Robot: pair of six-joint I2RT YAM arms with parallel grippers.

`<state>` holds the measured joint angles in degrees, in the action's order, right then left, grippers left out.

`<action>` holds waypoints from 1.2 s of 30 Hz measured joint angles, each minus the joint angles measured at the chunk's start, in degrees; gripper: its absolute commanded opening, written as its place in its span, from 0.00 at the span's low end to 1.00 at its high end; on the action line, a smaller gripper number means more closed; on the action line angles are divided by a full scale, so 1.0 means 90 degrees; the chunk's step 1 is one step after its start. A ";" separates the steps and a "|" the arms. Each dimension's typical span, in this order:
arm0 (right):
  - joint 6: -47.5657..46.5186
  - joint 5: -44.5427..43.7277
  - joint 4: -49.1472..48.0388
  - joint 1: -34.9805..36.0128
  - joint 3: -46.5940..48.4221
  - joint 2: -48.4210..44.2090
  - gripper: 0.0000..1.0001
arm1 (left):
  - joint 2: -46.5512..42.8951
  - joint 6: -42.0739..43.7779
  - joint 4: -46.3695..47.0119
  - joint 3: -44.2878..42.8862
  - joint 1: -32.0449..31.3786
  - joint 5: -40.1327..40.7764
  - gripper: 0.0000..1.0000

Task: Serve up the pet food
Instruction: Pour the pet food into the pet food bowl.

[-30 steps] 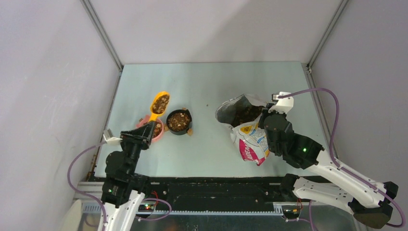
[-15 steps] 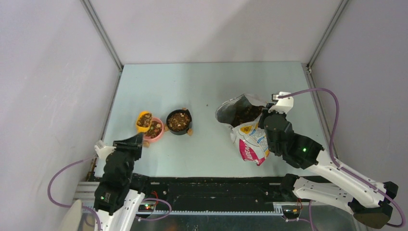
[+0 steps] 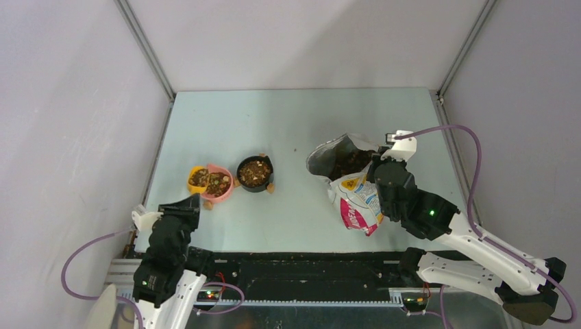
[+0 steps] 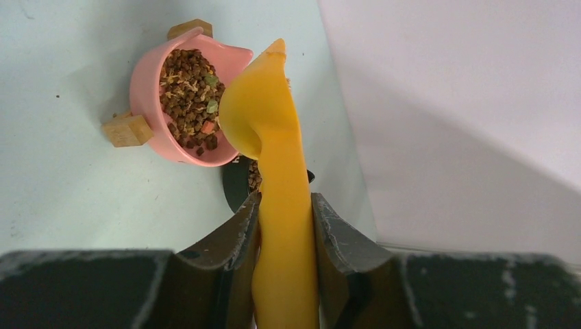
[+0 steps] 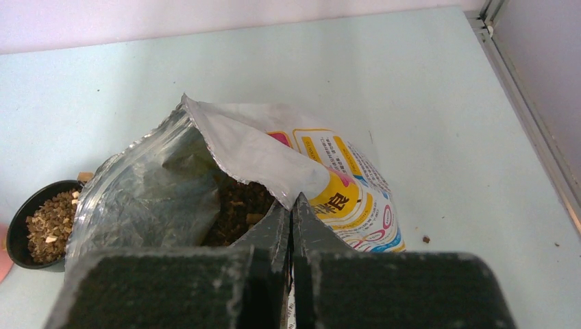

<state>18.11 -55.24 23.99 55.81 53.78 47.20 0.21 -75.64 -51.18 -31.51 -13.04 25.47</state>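
Left hand [image 4: 284, 205] grips the scoop [image 4: 264, 120]; pet food [image 4: 186, 96] fills the pink bowl [image 4: 147, 116] beyond.

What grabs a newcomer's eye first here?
The loaded yellow plastic scoop, clamped in the left jaws, hangs at the rim of the pink plastic bowl of brown kibble pellets at left. At right, the open printed foil bag is pinched at its lip by the right jaws; a full round black bowl sits between.
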 measured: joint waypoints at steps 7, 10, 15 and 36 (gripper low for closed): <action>-0.0022 0.0000 -0.0027 -0.0005 0.0000 0.0017 0.00 | 0.0000 0.0007 -0.0175 0.0000 0.0000 0.0104 0.00; -0.0022 -0.0002 -0.0027 -0.0007 0.0000 0.0017 0.00 | 0.0075 0.0015 -0.0245 -0.0002 0.0000 0.0102 0.00; -0.0022 0.0000 -0.0027 -0.0010 0.0000 0.0017 0.00 | 0.0517 0.0027 -0.0233 -0.0015 0.0000 0.0097 0.00; -0.0022 0.0002 -0.0034 -0.0019 0.0000 0.0027 0.00 | 0.2110 0.0406 -0.0245 -0.0527 0.0005 -0.0073 0.00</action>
<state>17.91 -55.22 23.68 55.64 53.78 47.44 19.20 -71.99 -53.39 -36.25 -12.99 24.82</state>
